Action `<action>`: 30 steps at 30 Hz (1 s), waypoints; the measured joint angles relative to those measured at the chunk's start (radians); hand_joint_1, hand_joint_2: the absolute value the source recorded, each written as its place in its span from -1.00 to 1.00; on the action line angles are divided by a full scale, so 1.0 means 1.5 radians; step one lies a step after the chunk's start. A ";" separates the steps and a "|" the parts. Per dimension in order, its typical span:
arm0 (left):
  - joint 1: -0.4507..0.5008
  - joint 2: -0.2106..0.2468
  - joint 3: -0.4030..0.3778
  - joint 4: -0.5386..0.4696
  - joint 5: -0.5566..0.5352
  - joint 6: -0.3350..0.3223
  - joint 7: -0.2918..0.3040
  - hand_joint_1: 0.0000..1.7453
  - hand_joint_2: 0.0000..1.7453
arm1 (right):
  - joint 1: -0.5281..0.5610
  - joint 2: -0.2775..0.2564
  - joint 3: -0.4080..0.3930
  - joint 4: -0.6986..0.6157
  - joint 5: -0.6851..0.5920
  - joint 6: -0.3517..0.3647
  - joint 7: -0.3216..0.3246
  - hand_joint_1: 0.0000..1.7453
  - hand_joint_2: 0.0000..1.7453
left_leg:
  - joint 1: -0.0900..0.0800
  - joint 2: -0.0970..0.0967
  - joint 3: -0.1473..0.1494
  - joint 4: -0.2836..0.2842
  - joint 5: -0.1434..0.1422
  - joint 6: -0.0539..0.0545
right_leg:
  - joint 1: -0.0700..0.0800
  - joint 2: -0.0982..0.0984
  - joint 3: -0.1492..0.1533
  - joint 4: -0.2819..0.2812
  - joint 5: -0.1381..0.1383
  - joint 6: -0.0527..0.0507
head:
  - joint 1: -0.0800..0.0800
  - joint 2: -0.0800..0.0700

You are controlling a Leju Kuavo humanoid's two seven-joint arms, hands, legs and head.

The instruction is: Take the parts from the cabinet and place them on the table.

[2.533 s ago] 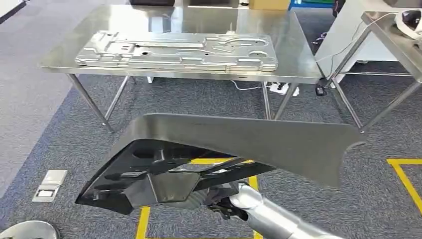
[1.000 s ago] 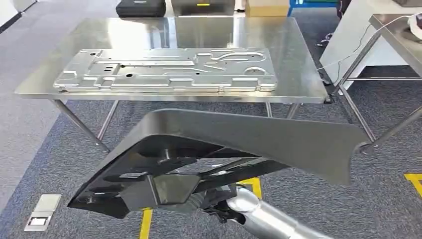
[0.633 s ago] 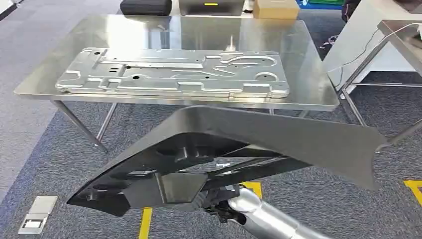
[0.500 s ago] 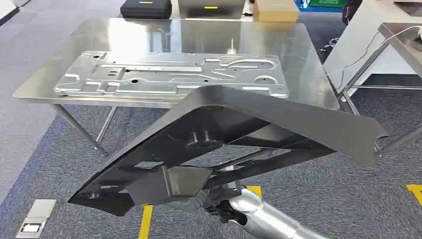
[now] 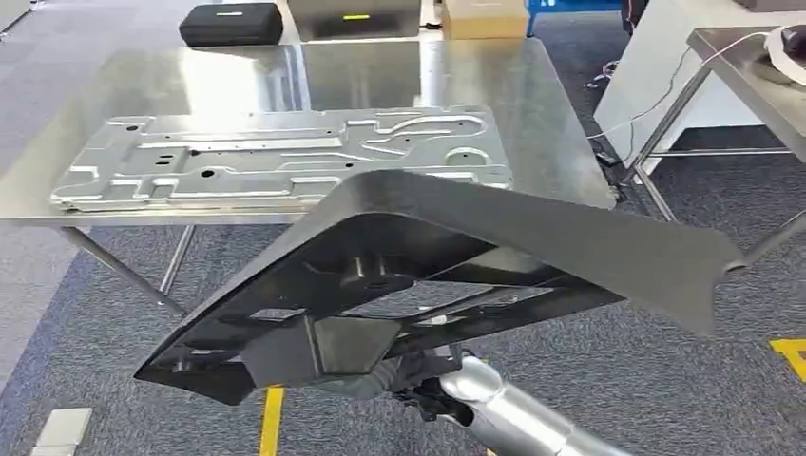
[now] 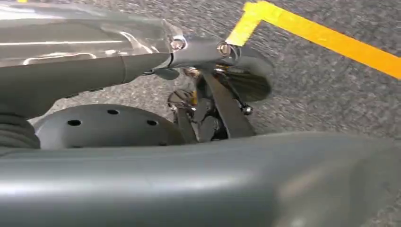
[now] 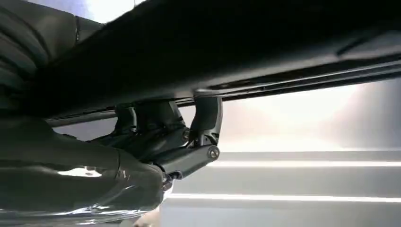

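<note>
Black panel [image 5: 532, 237] now overlapping table [image 5: 561, 142] edge.

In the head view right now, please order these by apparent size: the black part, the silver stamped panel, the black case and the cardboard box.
1. black part, though its nearness to the camera inflates it
2. silver stamped panel
3. black case
4. cardboard box, partly cut off by the frame edge, so its rank is unsure

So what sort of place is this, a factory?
More likely a workshop or test lab: a steel table holding a pressed metal panel, carpet with yellow floor tape, and equipment cases behind.
</note>
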 joint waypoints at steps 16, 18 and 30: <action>-0.005 0.000 0.000 0.000 -0.002 -0.002 0.000 -1.00 1.00 | -0.009 0.001 0.002 0.001 0.001 0.004 0.000 1.00 1.00 | 0.014 -0.002 0.064 -0.066 -0.034 -0.004 | -0.012 0.002 -0.038 0.005 0.041 0.045 | 0.001 0.000; -0.008 0.000 0.000 0.000 -0.002 -0.001 0.000 -1.00 1.00 | -0.008 0.001 0.003 0.001 0.001 0.005 -0.001 1.00 1.00 | 0.009 -0.002 0.060 -0.061 -0.035 -0.009 | -0.008 0.003 -0.037 -0.007 0.035 0.031 | 0.001 0.000; -0.007 0.000 0.000 0.000 -0.009 0.001 0.001 -1.00 1.00 | -0.010 0.001 0.002 0.001 0.001 0.005 -0.005 1.00 1.00 | 0.005 -0.002 0.003 0.015 -0.023 -0.004 | -0.003 0.006 -0.012 -0.011 0.017 0.004 | 0.000 0.000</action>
